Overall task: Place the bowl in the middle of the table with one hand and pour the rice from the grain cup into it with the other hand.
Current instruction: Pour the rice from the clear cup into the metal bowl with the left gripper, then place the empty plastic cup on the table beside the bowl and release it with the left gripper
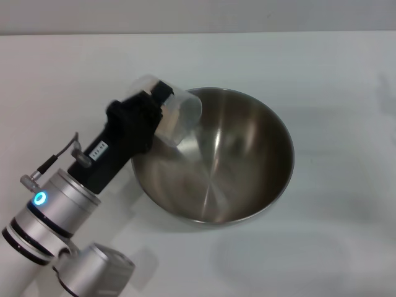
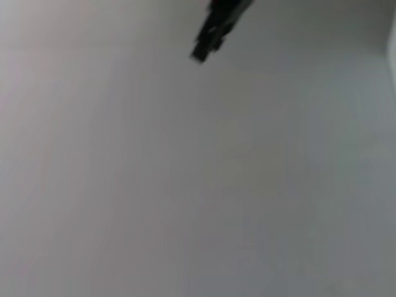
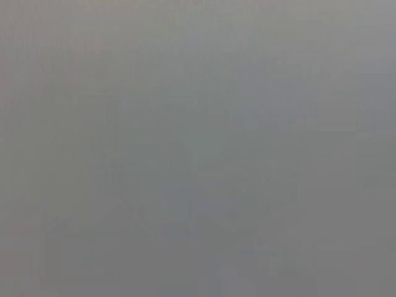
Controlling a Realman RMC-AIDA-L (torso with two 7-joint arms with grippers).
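Your left tool (image 1: 162, 106) was clamped on the grain cup (image 1: 175, 117), holding it tipped over the bowl's (image 1: 247, 185) far-left rim, with the cup's mouth pointing down into the bowl. Only that one tool showed in the head view; your right tool was out of sight, and its wrist view gave nothing but flat grey.

You had one bowl, one grain cup and one arm in view. The bowl sat alone on the white surface (image 1: 334, 68), roughly at its middle, upright with its opening facing up. Its shiny inside showed streaks of reflection, and you could not make out any rice in it. The cup looked clear through its wall, and whether any grains remained inside could not be told.

The cup overlapped the bowl's rim from the left, while the black tool body and silver wrist ran away from the bowl toward the lower left. Beyond the bowl's right side and far side the surface lay bare out to its back edge, and bare surface also ran in front of the bowl. The left wrist view showed pale surface and a dark bit of the tool (image 2: 213, 28) at one edge.
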